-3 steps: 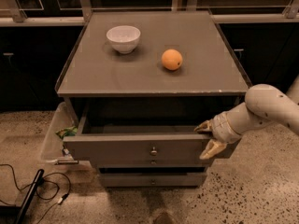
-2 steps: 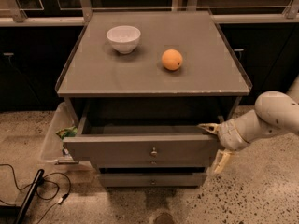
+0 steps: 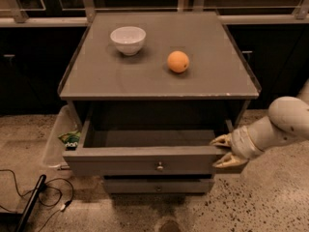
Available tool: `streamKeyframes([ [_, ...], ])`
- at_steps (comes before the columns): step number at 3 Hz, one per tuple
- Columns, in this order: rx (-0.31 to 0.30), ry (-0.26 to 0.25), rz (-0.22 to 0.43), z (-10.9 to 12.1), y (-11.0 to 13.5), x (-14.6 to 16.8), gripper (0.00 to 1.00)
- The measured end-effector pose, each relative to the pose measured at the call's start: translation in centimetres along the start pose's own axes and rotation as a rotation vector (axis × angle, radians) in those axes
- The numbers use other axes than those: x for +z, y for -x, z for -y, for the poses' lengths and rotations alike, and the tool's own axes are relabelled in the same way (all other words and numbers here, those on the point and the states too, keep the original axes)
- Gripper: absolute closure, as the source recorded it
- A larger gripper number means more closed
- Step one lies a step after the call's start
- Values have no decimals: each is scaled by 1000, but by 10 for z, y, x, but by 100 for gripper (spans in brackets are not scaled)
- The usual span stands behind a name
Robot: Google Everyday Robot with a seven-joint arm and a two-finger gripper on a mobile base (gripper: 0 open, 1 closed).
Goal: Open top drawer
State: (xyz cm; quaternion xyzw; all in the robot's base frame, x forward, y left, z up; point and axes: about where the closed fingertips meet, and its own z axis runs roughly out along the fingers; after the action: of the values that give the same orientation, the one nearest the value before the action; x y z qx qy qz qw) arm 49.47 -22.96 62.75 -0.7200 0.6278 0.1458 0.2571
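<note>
The top drawer [image 3: 140, 161] of the grey cabinet stands pulled out, its plain grey box open and its small brass knob [image 3: 160, 166] at the middle of the front. My gripper [image 3: 223, 151] is at the right end of the drawer front. Its fingers are apart: one fingertip [image 3: 219, 140] lies over the front's top edge, the other sits in front of its right corner. The cream arm [image 3: 282, 122] comes in from the right.
A white bowl [image 3: 128, 38] and an orange [image 3: 178, 61] sit on the cabinet top [image 3: 217, 81]. A narrower drawer front [image 3: 157, 185] shows below. A clear bin [image 3: 54, 141] with a green packet [image 3: 71, 138] stands left of the cabinet. A cable [image 3: 19, 192] and a black rod [image 3: 30, 206] lie on the floor.
The gripper stayed at the right end of the drawer front, and its fingers went from spread wide to closer together. The drawer stays pulled out.
</note>
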Motion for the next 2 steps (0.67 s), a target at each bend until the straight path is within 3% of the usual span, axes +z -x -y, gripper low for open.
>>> streamKeyframes([
  [1,-1,0,-1,-2,1,-2,84],
  [2,-5,1,-5,-11,2,-6,100],
])
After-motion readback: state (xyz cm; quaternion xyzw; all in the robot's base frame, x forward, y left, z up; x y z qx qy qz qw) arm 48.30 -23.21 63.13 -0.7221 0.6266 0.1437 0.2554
